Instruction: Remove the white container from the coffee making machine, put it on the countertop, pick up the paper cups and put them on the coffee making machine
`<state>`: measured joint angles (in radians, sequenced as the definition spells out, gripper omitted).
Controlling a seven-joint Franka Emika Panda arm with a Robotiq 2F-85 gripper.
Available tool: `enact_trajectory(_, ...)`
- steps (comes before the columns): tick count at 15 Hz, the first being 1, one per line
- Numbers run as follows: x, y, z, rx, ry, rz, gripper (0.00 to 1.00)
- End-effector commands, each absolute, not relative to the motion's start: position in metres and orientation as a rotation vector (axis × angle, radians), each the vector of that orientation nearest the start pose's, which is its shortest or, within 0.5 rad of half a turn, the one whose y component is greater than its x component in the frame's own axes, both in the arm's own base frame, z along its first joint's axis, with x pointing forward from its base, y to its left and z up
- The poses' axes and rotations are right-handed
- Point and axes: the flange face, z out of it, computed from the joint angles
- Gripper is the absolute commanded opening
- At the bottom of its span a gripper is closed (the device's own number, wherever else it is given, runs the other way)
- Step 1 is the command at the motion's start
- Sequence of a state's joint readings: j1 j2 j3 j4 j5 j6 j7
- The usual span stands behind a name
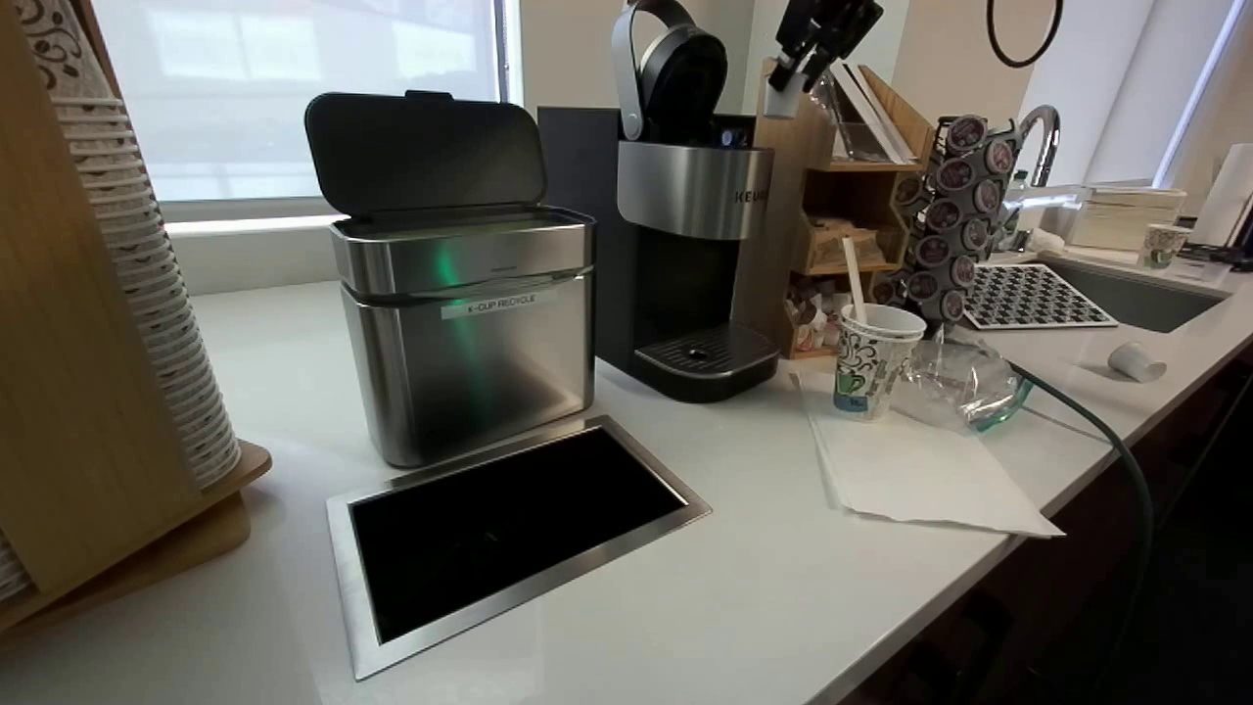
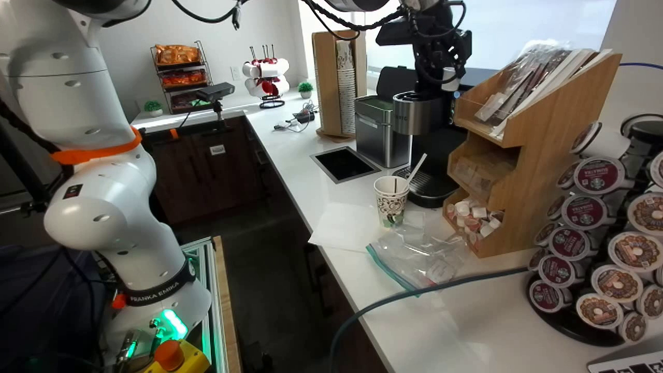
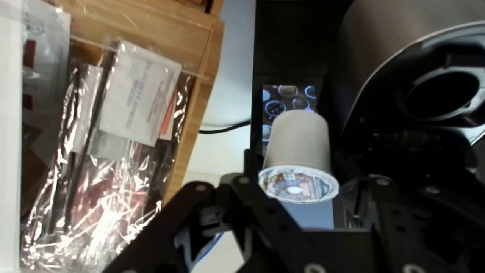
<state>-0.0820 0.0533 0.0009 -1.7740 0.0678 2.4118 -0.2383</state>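
The pincer (image 3: 303, 178), part closed, clamps the white container (image 3: 298, 140), a small pod with a printed face, and holds it in the air just beside the upper part of the coffee making machine (image 1: 685, 191). Close by stands a wooden organizer (image 2: 549, 155). Farther out on the counter (image 1: 744, 587), a paper cup (image 1: 869, 377) stands upright with a pale stick (image 1: 854, 279) in it, beside a clear plastic bag (image 1: 964, 384). Across the machine from the organizer is a steel bin (image 1: 489, 362), lid raised.
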Motion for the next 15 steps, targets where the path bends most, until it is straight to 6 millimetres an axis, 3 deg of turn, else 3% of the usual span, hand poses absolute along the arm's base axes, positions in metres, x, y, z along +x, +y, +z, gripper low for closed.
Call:
enact_trajectory(1,0.575,-0.05,0.577,-3.053,-0.127,-0.876,0.28)
enact_trajectory(8,0.524,-0.067,0.566,-3.058,0.072,-0.831,0.28)
enact_trajectory(13,0.489,-0.099,0.552,-3.046,0.352,-0.808,0.28)
enact_trajectory(15,0.474,-0.12,0.545,-3.025,0.491,-0.785,0.28)
